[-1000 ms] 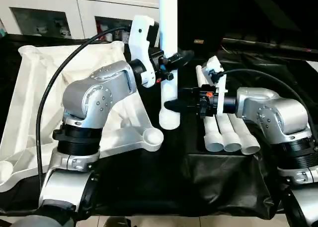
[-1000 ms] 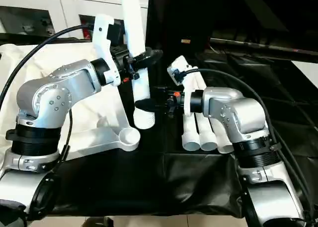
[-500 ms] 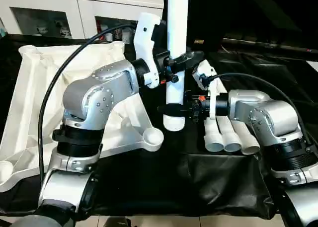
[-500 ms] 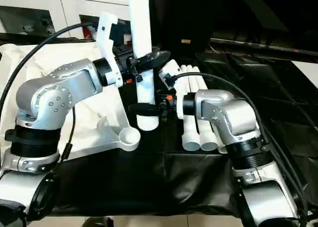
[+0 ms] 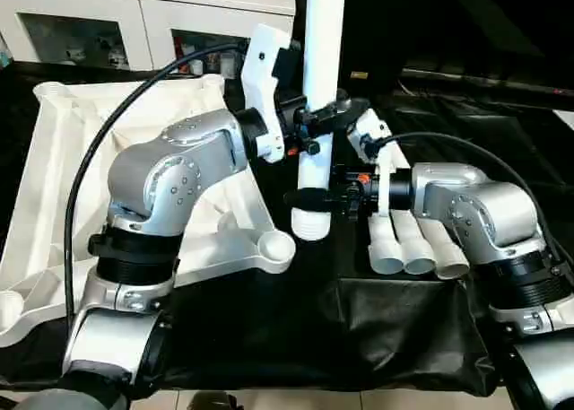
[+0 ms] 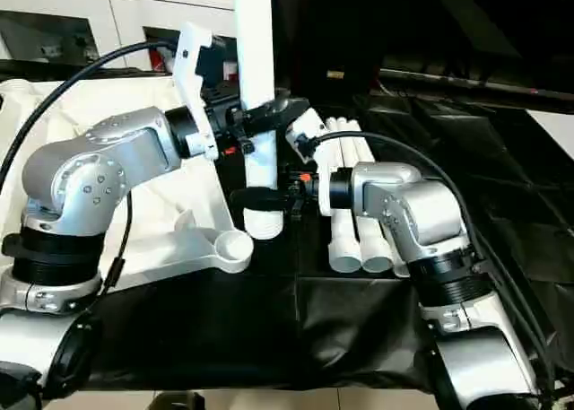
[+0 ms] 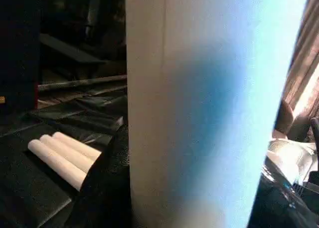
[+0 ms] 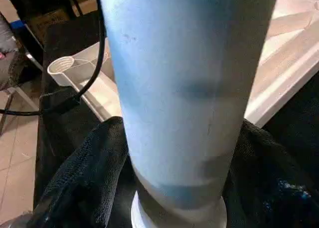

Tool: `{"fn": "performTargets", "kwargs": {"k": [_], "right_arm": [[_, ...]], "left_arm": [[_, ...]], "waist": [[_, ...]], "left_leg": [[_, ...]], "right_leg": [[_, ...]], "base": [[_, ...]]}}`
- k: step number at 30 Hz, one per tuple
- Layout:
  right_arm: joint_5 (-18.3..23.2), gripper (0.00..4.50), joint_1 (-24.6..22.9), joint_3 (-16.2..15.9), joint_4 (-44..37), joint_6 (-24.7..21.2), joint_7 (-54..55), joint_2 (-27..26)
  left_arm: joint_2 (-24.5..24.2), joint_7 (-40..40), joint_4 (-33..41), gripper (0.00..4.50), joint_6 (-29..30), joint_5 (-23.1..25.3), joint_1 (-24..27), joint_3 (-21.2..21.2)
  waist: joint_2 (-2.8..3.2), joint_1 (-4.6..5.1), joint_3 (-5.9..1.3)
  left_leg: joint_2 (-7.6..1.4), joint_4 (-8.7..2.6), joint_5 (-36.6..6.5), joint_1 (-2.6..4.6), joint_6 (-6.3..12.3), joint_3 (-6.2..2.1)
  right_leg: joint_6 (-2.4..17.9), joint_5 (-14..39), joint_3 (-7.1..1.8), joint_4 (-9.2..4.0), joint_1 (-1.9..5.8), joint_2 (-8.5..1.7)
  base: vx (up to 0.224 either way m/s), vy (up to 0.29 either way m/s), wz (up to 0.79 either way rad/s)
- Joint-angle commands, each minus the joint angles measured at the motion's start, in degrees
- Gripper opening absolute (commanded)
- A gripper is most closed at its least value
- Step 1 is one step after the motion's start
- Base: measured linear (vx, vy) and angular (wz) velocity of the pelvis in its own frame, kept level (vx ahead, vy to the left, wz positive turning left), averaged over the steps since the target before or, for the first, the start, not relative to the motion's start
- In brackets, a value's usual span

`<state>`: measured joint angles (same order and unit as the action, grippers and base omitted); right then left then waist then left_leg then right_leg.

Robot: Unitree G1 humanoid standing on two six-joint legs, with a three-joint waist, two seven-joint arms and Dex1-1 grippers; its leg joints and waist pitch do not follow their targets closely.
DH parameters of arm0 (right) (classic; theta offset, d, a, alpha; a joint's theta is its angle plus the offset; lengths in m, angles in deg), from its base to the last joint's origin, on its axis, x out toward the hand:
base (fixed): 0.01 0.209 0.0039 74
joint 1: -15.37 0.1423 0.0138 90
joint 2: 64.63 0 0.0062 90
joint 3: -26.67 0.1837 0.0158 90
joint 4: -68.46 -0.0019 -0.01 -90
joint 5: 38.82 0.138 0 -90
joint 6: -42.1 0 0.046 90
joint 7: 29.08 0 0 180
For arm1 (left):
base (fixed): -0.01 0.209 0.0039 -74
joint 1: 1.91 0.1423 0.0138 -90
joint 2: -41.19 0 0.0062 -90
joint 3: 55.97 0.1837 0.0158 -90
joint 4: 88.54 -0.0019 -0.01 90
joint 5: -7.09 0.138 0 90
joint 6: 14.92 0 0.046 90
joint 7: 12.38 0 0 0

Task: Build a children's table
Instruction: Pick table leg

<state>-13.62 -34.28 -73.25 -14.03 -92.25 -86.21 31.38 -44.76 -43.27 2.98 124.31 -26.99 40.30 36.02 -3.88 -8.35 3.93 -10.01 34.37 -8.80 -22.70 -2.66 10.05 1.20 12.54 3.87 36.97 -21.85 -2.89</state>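
Upright over the black cloth, one white leg (image 5: 320, 87) was clenched by one pincer, the left gripper (image 5: 325, 118) high on the tube, right gripper (image 5: 314, 197) still open around it near its threaded foot, tabletop (image 5: 54, 177) lying ribs-up alongside, three spare legs (image 5: 408, 239) resting together behind

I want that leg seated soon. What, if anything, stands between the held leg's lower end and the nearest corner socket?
Nothing visible. The leg hangs upright in the left gripper, the right one still open around it, beside the corner socket; bare black cloth lies between.

White leg (image 5: 321, 87), black fingers (image 5: 336, 112)
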Motion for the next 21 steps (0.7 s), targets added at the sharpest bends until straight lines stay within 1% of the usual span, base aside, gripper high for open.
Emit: {"fn": "performTargets", "kwargs": {"k": [1,4,6,8,11,14,16,19,21], "right_arm": [[0.3,3.16,-0.5,0.1,-1.2,0.8,-0.6,1.0],[0.0,3.16,-0.7,-0.2,-1.0,1.0,-0.6,0.8],[0.0,2.89,-0.7,-0.2,-1.0,0.9,-0.6,0.7],[-0.3,2.82,-0.8,-0.4,-0.9,1.0,-0.7,0.6],[-0.3,2.42,-0.8,-0.4,-0.9,1.0,-0.7,0.5],[-0.4,2.33,-0.8,-0.3,-0.8,1.1,-0.6,0.4],[-0.3,2.05,-0.8,-0.3,-0.6,1.1,-0.6,0.3],[-0.4,1.96,-0.8,-0.2,-0.4,1.2,-0.4,0.1],[-0.4,1.93,-0.9,-0.1,-0.2,1.3,-0.3,0.0]], "left_arm": [[0.2,-0.5,1.6,1.82,0.9,-0.1,0.0,0.6],[0.2,-0.6,1.9,1.82,1.2,-0.6,0.0,0.5],[0.1,-0.7,2.0,1.82,1.3,-0.7,0.1,0.6],[0.0,-0.9,2.2,1.82,1.5,-0.9,0.1,0.6],[-0.1,-1.1,2.3,1.82,1.6,-1.0,0.2,0.6],[0.0,-1.1,2.4,1.82,1.9,-1.1,0.2,0.4],[0.1,-1.0,2.5,1.82,2.1,-1.3,0.2,0.2],[0.4,-0.8,2.5,1.82,2.4,-1.6,0.2,-0.1],[0.5,-0.7,2.6,1.82,2.5,-1.8,0.2,-0.2]], "waist": [[0.34,-0.05,-4.36],[0.29,-0.05,-4.4],[0.33,-0.07,-4.4],[0.33,-0.07,-4.39],[0.33,-0.07,-4.37],[0.37,-0.08,-4.36],[0.37,-0.09,-4.36],[0.32,-0.07,-4.4],[0.44,-0.09,-4.41]], "left_leg": [[-3.55,-3.58,-8.1,1.68,-1.94,-1.32],[-3.54,-3.56,-7.6,1.65,-1.79,-1.34],[-3.51,-3.52,-7.7,1.63,-1.74,-1.31],[-3.51,-3.52,-7.7,1.67,-1.73,-1.3],[-3.54,-3.55,-7.8,1.69,-1.75,-1.32],[-3.52,-3.54,-8.0,1.67,-1.82,-1.32],[-3.54,-3.55,-8.1,1.69,-1.86,-1.31],[-3.55,-3.55,-7.8,1.71,-1.83,-1.34],[-3.51,-3.52,-7.8,1.66,-1.8,-1.33]], "right_leg": [[9.1,5.8,-3.26,-4.6,2.62,-5.97],[9.2,5.0,-3.23,-4.47,2.62,-5.92],[9.3,5.2,-3.26,-4.53,2.66,-5.98],[9.3,5.2,-3.25,-4.55,2.62,-5.95],[9.3,5.3,-3.24,-4.52,2.6,-5.95],[9.3,5.6,-3.25,-4.59,2.61,-5.96],[9.3,5.8,-3.24,-4.59,2.61,-5.99],[9.4,5.2,-3.22,-4.53,2.59,-5.93],[9.5,4.8,-3.25,-4.51,2.58,-5.94]], "base": [[0.0,0.0,0.0],[0.0,0.0,0.0],[0.0,0.0,0.0],[0.0,0.0,0.0],[0.0,0.0,0.0],[0.0,0.0,0.0],[0.0,0.0,0.0],[0.0,0.0,0.0],[0.0,0.0,0.0]]}}
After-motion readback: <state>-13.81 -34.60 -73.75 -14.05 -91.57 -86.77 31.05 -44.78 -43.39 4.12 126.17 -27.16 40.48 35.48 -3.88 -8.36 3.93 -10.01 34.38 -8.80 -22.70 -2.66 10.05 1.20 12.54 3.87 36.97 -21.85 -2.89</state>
